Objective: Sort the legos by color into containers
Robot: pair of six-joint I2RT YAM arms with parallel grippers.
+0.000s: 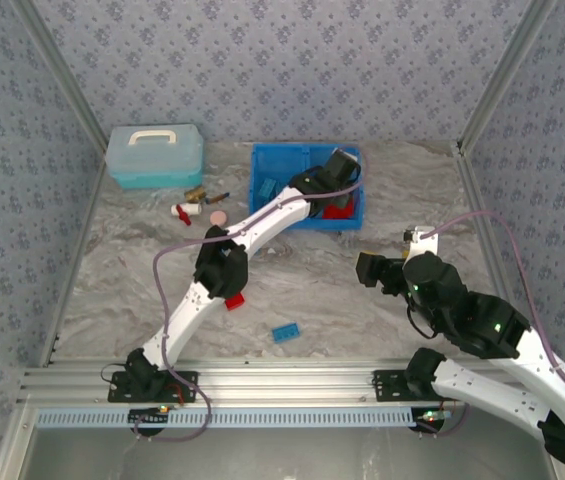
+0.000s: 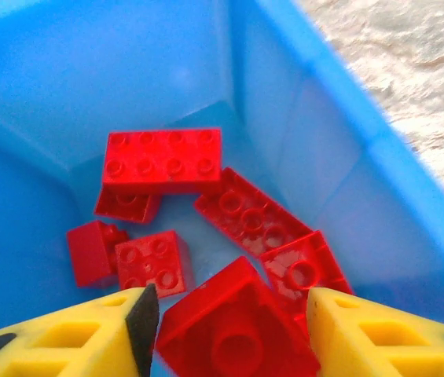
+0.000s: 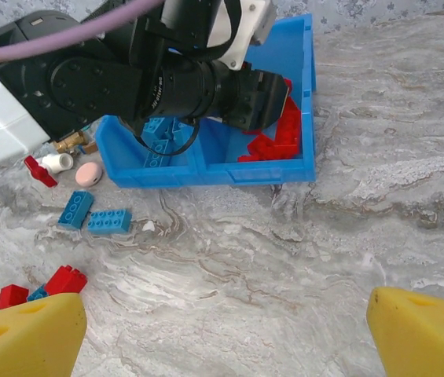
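My left gripper (image 2: pixel 229 334) hangs inside the right compartment of the blue bin (image 2: pixel 324 133). Its yellow fingers (image 2: pixel 88 338) stand apart around a red lego (image 2: pixel 237 326), with a gap at the left pad. Several red legos (image 2: pixel 163 161) lie on the compartment floor below. From above, the left gripper (image 1: pixel 340 195) is over the bin (image 1: pixel 307 149). My right gripper (image 3: pixel 225 330) is open over bare table, right of the bin (image 3: pixel 229 174). Four blue legos (image 3: pixel 109 221) and red legos (image 3: pixel 64 279) lie loose on the table. A blue lego (image 1: pixel 285 332) sits near the front.
A pale blue lidded box (image 1: pixel 154 155) stands at the back left. A pink disc (image 1: pixel 219 216) and small brass bits (image 1: pixel 197 195) lie between it and the bin. A red lego (image 1: pixel 233 301) lies by the left arm. Patterned walls enclose the table.
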